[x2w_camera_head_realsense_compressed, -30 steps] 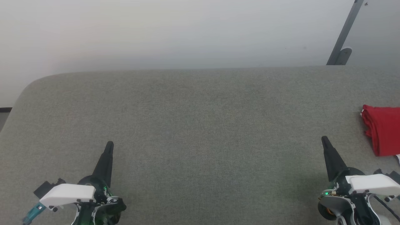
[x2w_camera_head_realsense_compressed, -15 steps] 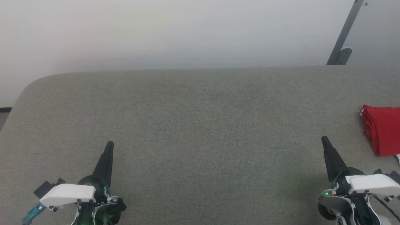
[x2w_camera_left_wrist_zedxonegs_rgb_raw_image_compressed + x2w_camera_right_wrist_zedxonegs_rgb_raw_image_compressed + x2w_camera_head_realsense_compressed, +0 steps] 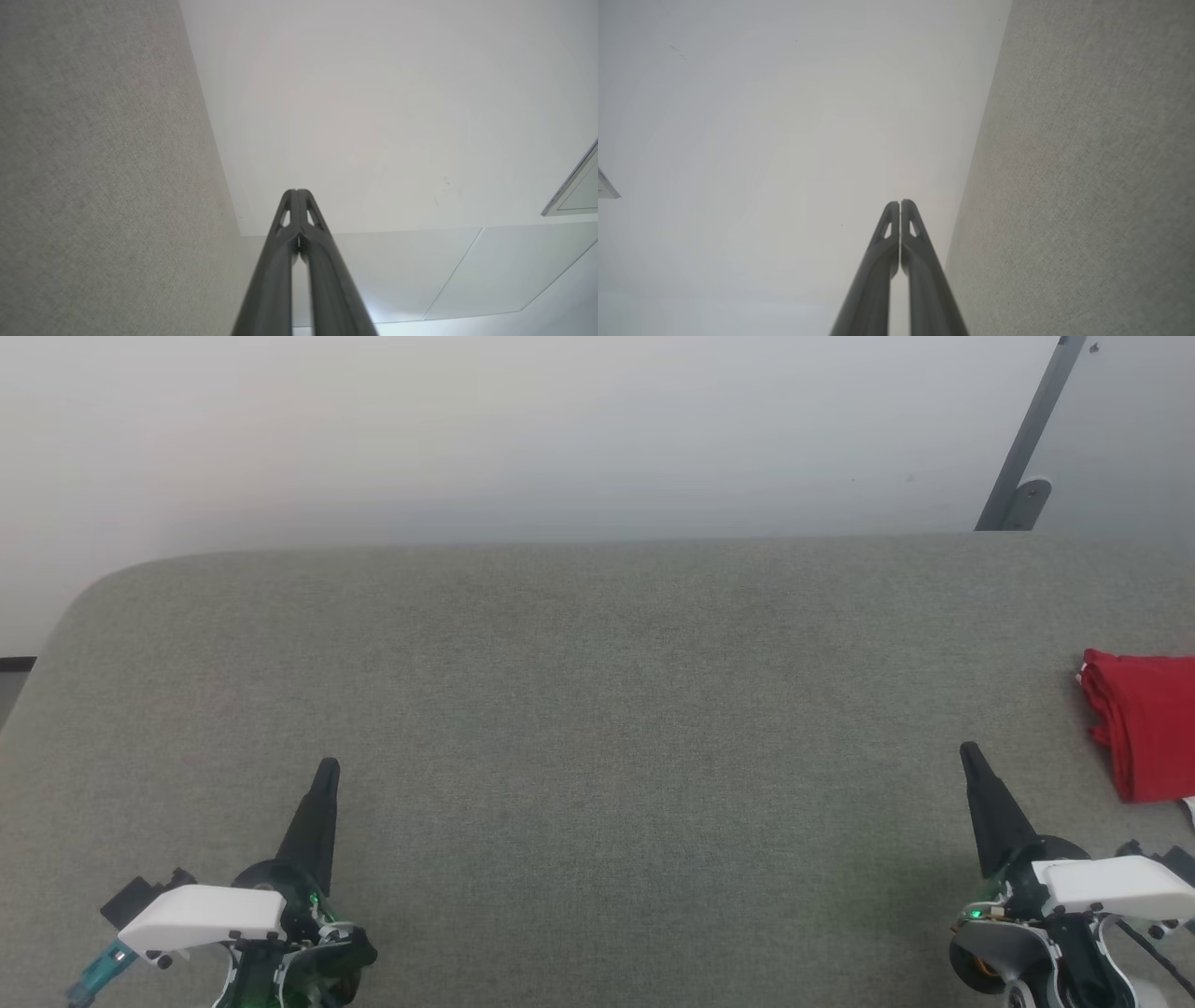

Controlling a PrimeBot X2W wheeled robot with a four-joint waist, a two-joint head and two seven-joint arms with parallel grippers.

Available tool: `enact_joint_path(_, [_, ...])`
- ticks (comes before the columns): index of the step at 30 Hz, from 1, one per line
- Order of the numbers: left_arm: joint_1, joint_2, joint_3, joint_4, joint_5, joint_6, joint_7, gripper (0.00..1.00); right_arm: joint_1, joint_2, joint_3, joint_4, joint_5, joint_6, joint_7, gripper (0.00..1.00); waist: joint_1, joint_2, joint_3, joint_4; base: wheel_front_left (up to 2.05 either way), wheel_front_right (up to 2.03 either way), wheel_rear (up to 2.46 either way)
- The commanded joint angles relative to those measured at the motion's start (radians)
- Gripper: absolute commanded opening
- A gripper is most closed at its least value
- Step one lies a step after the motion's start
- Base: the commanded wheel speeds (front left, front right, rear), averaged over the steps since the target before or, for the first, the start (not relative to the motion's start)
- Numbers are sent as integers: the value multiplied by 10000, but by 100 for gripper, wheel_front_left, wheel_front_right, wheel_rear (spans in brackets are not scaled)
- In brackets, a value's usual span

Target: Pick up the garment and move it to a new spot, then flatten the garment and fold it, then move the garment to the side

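Observation:
The red garment (image 3: 1148, 723) lies folded at the right edge of the grey fabric table (image 3: 597, 709) in the head view, cut off by the frame; a bit of white trim shows at its near corner. My right gripper (image 3: 970, 753) rests shut at the lower right, a short way left of and nearer than the garment, holding nothing. My left gripper (image 3: 328, 768) rests shut at the lower left, far from the garment. In the left wrist view, the left gripper (image 3: 296, 192) has its fingers pressed together. The right gripper (image 3: 900, 203) in the right wrist view is likewise closed and empty.
A pale wall rises behind the table's far edge. A grey metal bracket (image 3: 1027, 439) leans at the back right. The table's rounded left corner (image 3: 84, 597) drops to the floor. The grey fabric surface (image 3: 93, 186) runs beside each gripper in the wrist views.

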Motion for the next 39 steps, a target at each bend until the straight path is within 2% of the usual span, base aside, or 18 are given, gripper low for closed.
enact_joint_path(1, [-123, -13, 36, 0, 40, -28, 31, 0, -59, 24, 10, -6, 44, 6, 27, 0, 0, 0, 0, 0, 0, 0, 0])
enact_joint_path(39, [-126, -23, 47, 0, 50, -29, 36, 0, -58, 24, 11, -10, 43, 6, 25, 0, 0, 0, 0, 0, 0, 0, 0])
